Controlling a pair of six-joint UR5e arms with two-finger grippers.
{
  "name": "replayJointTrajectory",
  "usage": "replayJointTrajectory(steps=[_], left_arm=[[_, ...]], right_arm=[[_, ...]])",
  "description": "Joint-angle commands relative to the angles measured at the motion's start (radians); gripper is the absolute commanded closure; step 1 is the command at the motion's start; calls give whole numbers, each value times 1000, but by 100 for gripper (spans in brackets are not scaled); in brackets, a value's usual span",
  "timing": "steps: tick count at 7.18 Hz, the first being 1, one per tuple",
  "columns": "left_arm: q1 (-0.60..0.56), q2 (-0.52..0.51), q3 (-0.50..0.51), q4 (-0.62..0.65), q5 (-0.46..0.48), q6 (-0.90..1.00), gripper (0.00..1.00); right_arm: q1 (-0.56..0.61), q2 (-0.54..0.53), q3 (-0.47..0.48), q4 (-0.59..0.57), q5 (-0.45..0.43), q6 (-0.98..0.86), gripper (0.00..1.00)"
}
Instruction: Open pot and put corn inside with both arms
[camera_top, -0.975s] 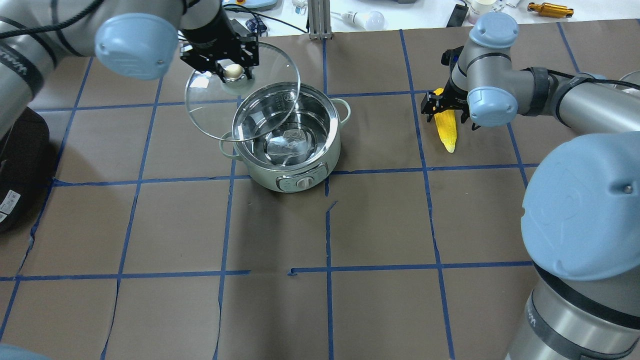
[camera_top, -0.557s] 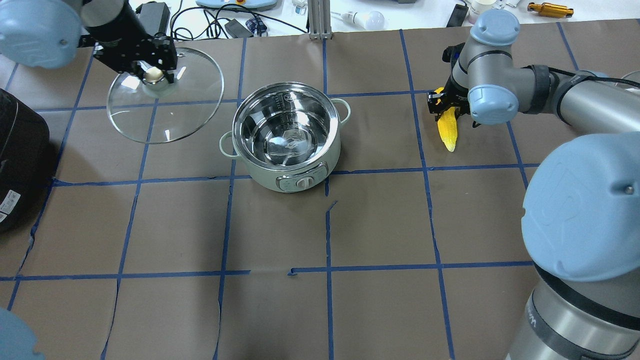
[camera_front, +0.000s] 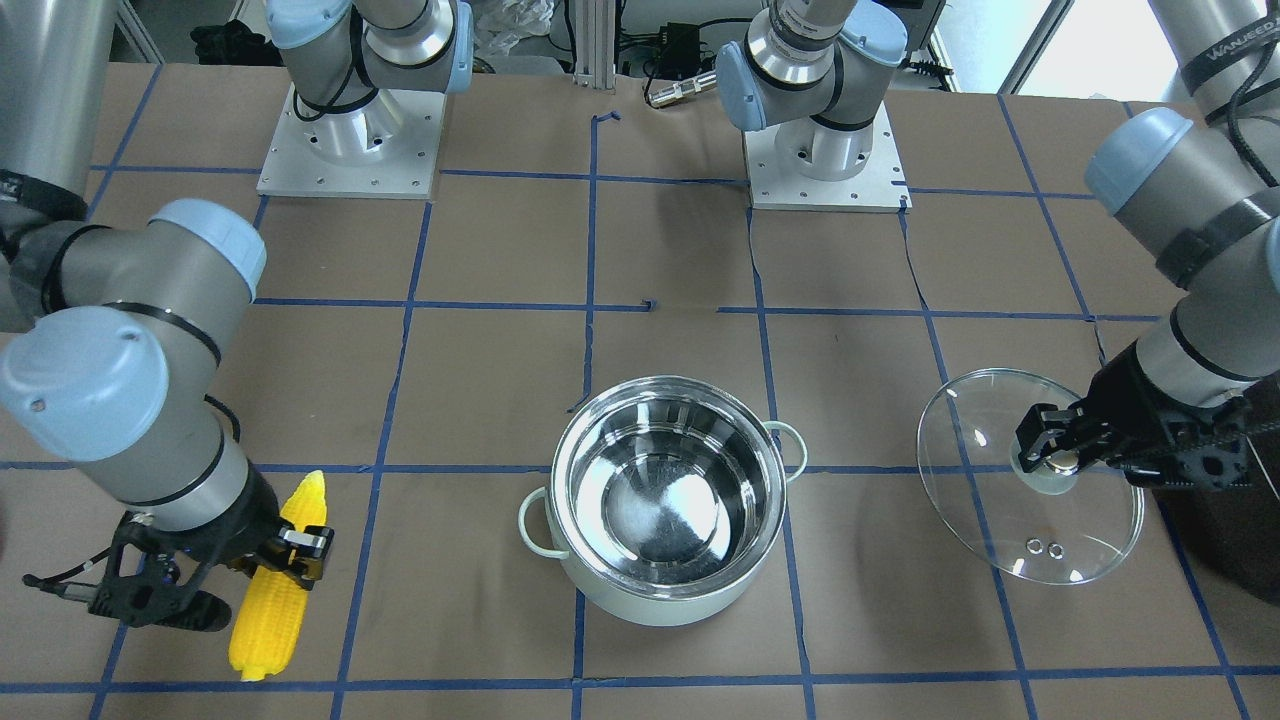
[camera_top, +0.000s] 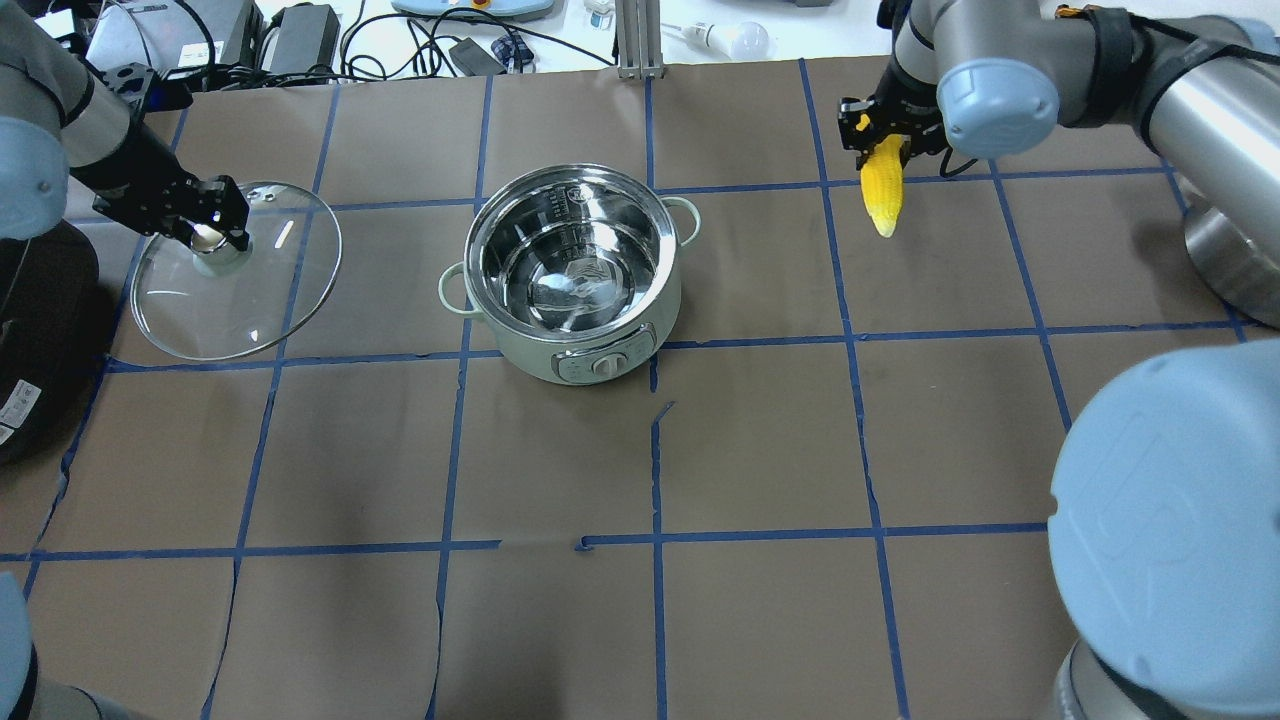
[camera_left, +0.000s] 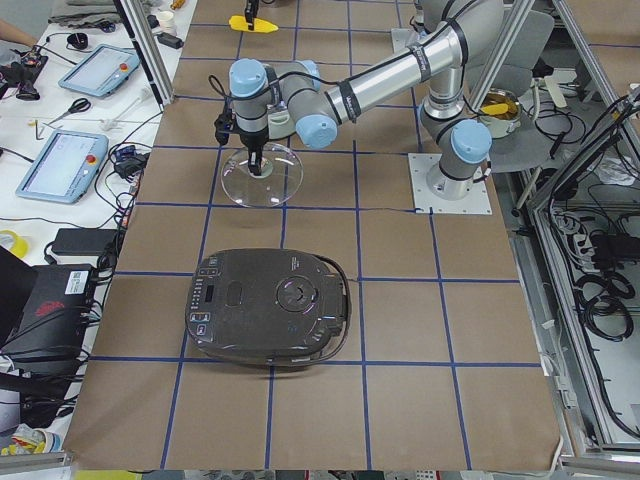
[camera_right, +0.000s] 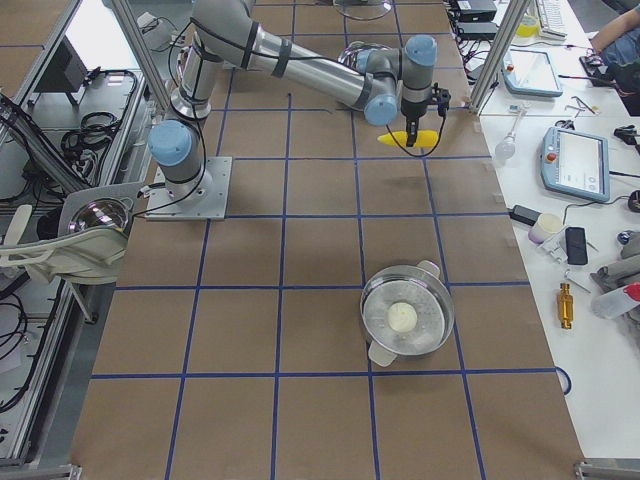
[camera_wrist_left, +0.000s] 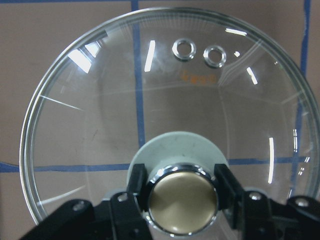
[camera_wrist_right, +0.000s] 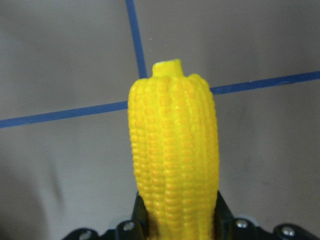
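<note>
Over on the left, the left gripper (camera_top: 205, 228) is clamping the knob of the clear round glass lid (camera_top: 250, 300) and carrying it way off to the side. A second ago the lid was still overlapping the rim; now it's hanging well apart from the pot, high over the paper, near the big black appliance (camera_left: 268, 320). Its edge isn't touching down yet.

In the middle, the round mint-green pot with the shiny steel inside (camera_top: 530, 358) is standing wide open, showing nothing but reflections, so the opening part is looking basically done.

On the right, the right gripper (camera_top: 882, 128) is squeezing the middle of the bright yellow tapered corn cob (camera_top: 881, 195). It's been pulling it up and back, still well apart from the pot. I'm guessing a swing over the opening is coming next.

All this is happening on a brown paper table (camera_top: 760, 450) taped into a blue grid, with benches holding cables and tablets (camera_left: 62, 165) running alongside.
</note>
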Motion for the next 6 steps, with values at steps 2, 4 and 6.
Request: replayJointTrajectory(steps=[2, 4, 6], left_arm=[[52, -31, -141, 169, -2, 38, 100], [55, -67, -151, 211, -4, 33, 100], [55, -82, -149, 214, 1, 33, 100]], right_arm=[[277, -15, -176, 181, -19, 350, 100], [412, 49, -208, 170, -22, 463, 100], [484, 115, -237, 146, -48, 534, 100]])
